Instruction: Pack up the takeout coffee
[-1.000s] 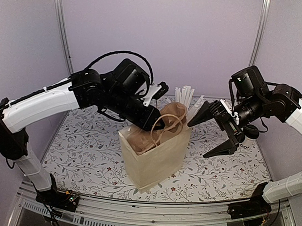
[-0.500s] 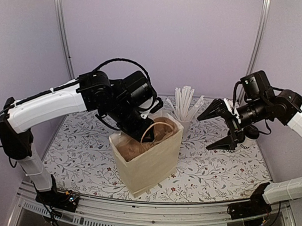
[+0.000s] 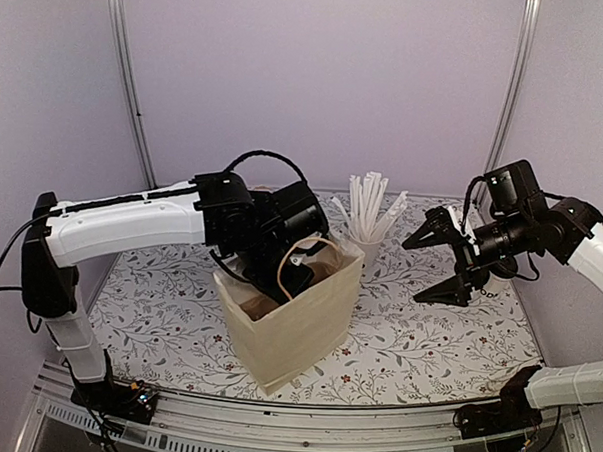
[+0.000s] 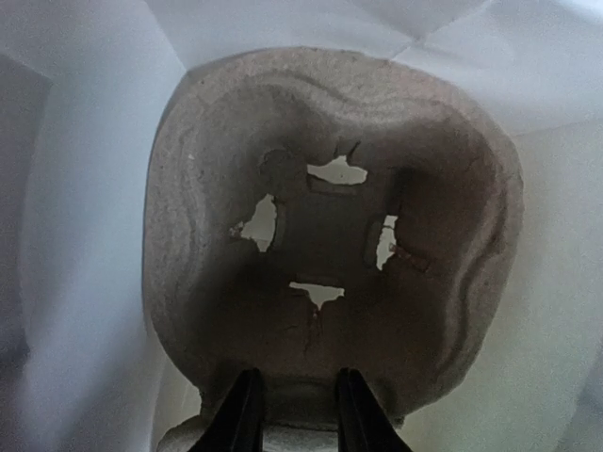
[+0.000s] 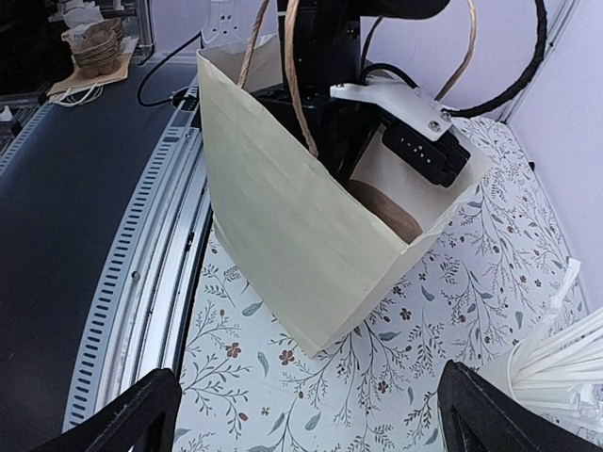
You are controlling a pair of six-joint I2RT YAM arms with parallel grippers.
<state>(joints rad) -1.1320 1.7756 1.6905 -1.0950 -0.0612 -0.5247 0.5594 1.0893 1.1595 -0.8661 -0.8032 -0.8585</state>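
Observation:
A cream paper bag [image 3: 299,331] stands mid-table with its mouth open. My left gripper [image 4: 297,419] reaches down inside it and is shut on the rim of a brown pulp cup carrier [image 4: 330,235], which lies against the bag's inner wall. From above, the left wrist [image 3: 298,254] fills the bag's mouth between the handles. My right gripper [image 3: 433,262] hovers wide open to the right of the bag, holding nothing. Of the takeout coffee [image 3: 491,287], only a sliver of white cup shows behind the right gripper. The right wrist view shows the bag [image 5: 292,245] from the side.
A white cup of long white straws [image 3: 367,217] stands behind the bag, its straws at the corner of the right wrist view [image 5: 565,363]. A stack of pulp carriers [image 5: 94,52] sits beyond the table. A metal rail [image 3: 303,426] runs along the near edge.
My left arm has sunk lower, taking the carrier deeper into the bag, and the bag has shifted a little left. The right gripper has drawn back to the right, still open.

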